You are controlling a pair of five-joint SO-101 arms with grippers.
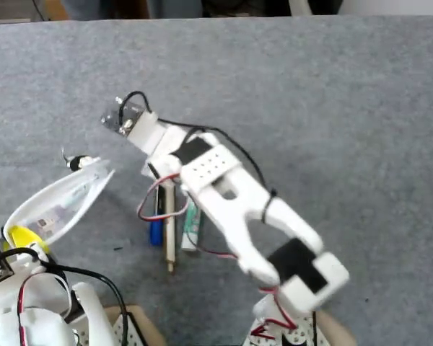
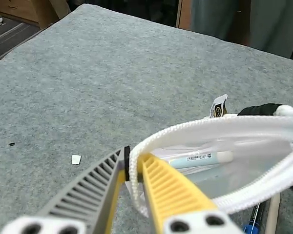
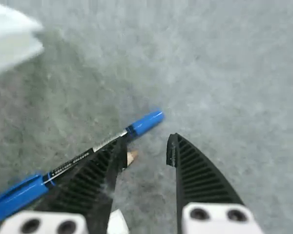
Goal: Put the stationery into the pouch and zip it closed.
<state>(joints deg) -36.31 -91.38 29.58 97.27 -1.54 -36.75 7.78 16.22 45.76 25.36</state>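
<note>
A white, see-through pouch [image 1: 58, 198] lies open on the grey mat at the left. My left gripper [image 2: 132, 168], with one yellow and one grey finger, is shut on its zipper rim [image 2: 185, 129]. Inside the pouch lies a pale labelled marker [image 2: 200, 158]. To the right of the pouch lie a blue pen [image 1: 156, 229], a wooden pencil [image 1: 169, 245] and a green-and-white stick [image 1: 191, 229]. My right gripper [image 3: 146, 146] hangs open right over them. The blue pen [image 3: 88, 156] crosses one black finger [image 3: 85, 185], with the pencil tip [image 3: 132, 157] between the fingers.
The pouch's zipper pull [image 1: 76, 162] sticks out at its far end. A small white scrap [image 2: 76, 159] lies on the mat. The right arm's white body [image 1: 238, 209] and its cables hide part of the stationery. The mat [image 1: 332, 108] stretches far and right.
</note>
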